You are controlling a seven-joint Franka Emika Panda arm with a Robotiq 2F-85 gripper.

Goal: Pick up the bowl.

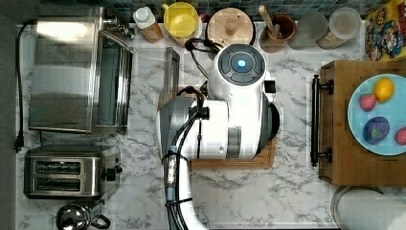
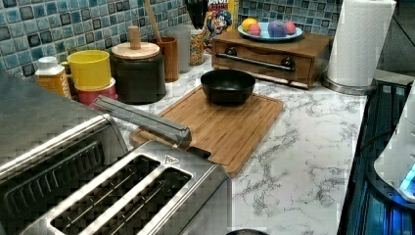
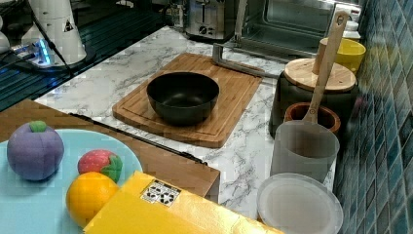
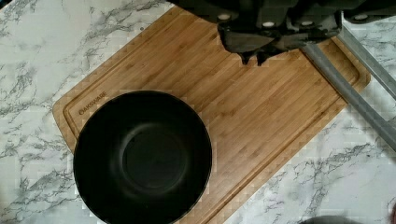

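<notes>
The round all-black bowl (image 4: pixel 142 158) stands upright on one end of a bamboo cutting board (image 4: pixel 261 107), and nothing lies inside it. It also shows as the bowl (image 2: pixel 227 85) in the left view and the bowl (image 3: pixel 182 97) in the right view. In the top view the white arm covers most of it; only a dark edge of the bowl (image 1: pixel 274 122) peeks out. My gripper (image 4: pixel 252 58) hangs high over the bare part of the board, well apart from the bowl, its two dark fingertips close together and holding nothing.
The toaster oven's open door (image 2: pixel 142 117) reaches over one end of the board. A black pot with a wooden lid (image 2: pixel 138 71) and a yellow cup (image 2: pixel 90 68) stand by the tiled wall. A wooden drawer box (image 2: pixel 274 54) carries a plate of fruit (image 2: pixel 269 29). A toaster (image 2: pixel 127 196) stands nearby.
</notes>
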